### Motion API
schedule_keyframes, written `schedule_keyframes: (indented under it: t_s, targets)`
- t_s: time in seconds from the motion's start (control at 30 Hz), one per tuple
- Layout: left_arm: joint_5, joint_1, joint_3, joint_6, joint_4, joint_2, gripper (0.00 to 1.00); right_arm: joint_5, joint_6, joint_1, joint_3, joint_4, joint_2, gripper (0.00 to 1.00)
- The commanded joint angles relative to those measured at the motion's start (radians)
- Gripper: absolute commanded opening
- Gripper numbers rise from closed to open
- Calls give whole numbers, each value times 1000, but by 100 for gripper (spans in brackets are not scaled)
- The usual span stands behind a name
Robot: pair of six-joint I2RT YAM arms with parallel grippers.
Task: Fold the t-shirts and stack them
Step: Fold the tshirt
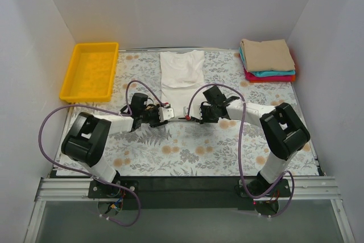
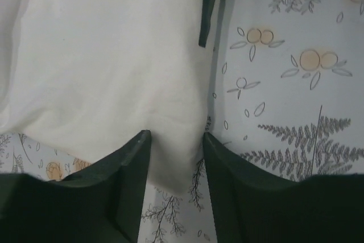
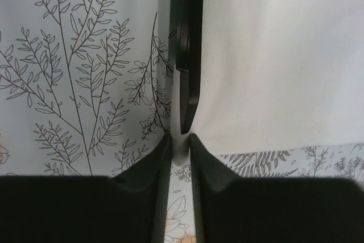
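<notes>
Left end effector (image 2: 175, 135) astride white t-shirt (image 2: 102, 55) corner

- White t-shirt (image 1: 181, 75): from above, only the ends of its near hem are lying hidden under both hands. In the left wrist view the cloth is running off the top and left edges, and in the right wrist view off the top and right edges.
- Left hand (image 2: 176, 140), right hand (image 3: 181, 140): from above, the fingertips are showing too small for their gap to be read. In each wrist view the bottom edge is cutting off the lower parts of the fingers (image 2: 122, 192).
- Opposite hand's dark finger (image 3: 190, 44): it is reaching in from the top edge of each wrist view, with its upper part cut off.
- Teal t-shirt (image 1: 274, 73), red t-shirt (image 1: 273, 78): only thin edges are peeking out beneath the tan t-shirt (image 1: 267, 55).
</notes>
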Motion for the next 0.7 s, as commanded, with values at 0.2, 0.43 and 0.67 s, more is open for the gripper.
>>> schedule_keyframes:
  t_s: [0.2,0.43,0.67]
  targets:
    - [23,-33,-45,41,-133,-139,0,19,8,33,-14,10,-87,1]
    - [132,-50,-69,9,-472,-425,0,-47,80,78,0,-235,-280,1]
    - [226,-68,-36,-58,-805,-774,0,-50,141,176,27,-418,-471,1]
